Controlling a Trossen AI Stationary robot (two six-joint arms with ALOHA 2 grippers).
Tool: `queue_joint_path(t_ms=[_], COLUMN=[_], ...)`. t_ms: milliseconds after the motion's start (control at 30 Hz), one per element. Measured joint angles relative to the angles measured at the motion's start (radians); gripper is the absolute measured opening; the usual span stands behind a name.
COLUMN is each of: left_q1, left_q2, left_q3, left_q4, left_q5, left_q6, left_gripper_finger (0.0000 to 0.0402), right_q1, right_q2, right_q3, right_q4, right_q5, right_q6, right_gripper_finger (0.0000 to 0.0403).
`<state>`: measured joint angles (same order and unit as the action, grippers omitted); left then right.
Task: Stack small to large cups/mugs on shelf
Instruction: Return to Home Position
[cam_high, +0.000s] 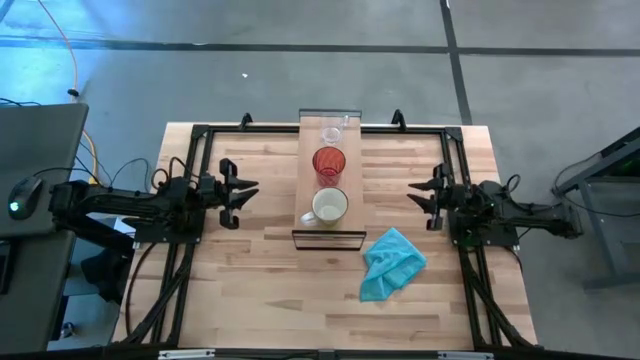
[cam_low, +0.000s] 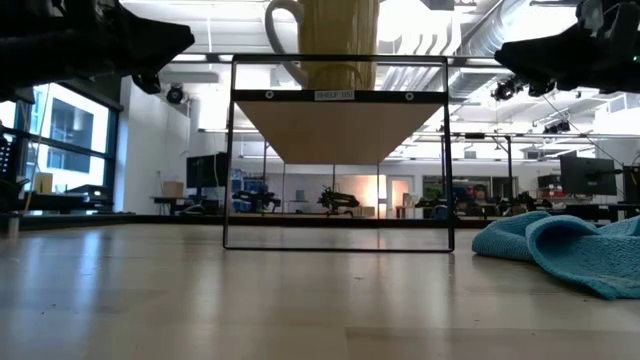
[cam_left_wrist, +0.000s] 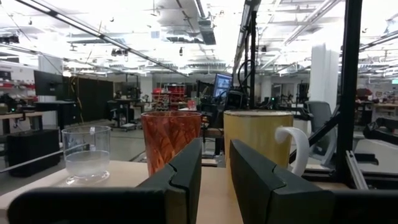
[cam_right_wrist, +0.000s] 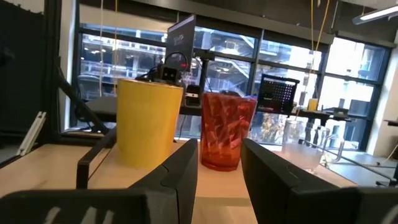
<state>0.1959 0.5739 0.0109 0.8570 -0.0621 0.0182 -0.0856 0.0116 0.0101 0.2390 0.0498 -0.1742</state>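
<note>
3 vessels stand upright in 1 row on the shelf (cam_high: 352, 180), each apart from the next. The small clear glass (cam_high: 331, 133) is at the shelf's far end. The red cup (cam_high: 329, 161) is at its middle. The cream mug (cam_high: 329, 206) is toward its near end, handle turned to the shelf's left edge.

The left gripper (cam_high: 244, 195) hovers left of the shelf, level with the mug. Its claw is open and holds nothing, its 2 fingers (cam_left_wrist: 186, 177) a small gap apart. The right gripper (cam_high: 424, 197) hovers right of the shelf, likewise open and empty.

A teal cloth (cam_high: 392, 264) lies crumpled on the table (cam_high: 250, 290), just off the shelf's near right corner.
</note>
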Motion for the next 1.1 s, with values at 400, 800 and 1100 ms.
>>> queue_joint_path(t_ms=[400,800,1100], left_q1=[0.000,0.000,0.000], left_q2=[0.000,0.000,0.000], left_q3=[0.000,0.000,0.000], left_q4=[-0.002,-0.007,-0.029], left_q5=[-0.003,-0.001,0.014], left_q6=[0.001,0.001,-0.004], left_gripper_finger=[0.0074,0.0074,0.0074], right_q1=[0.000,0.001,0.001], right_q2=[-0.001,-0.001,-0.001], right_q3=[0.000,0.000,0.000], right_q4=[-0.139,-0.207,-0.220], right_q5=[0.000,-0.073,-0.114], right_q6=[0.138,0.238,0.251], right_gripper_finger=[0.0116,0.0116,0.0116])
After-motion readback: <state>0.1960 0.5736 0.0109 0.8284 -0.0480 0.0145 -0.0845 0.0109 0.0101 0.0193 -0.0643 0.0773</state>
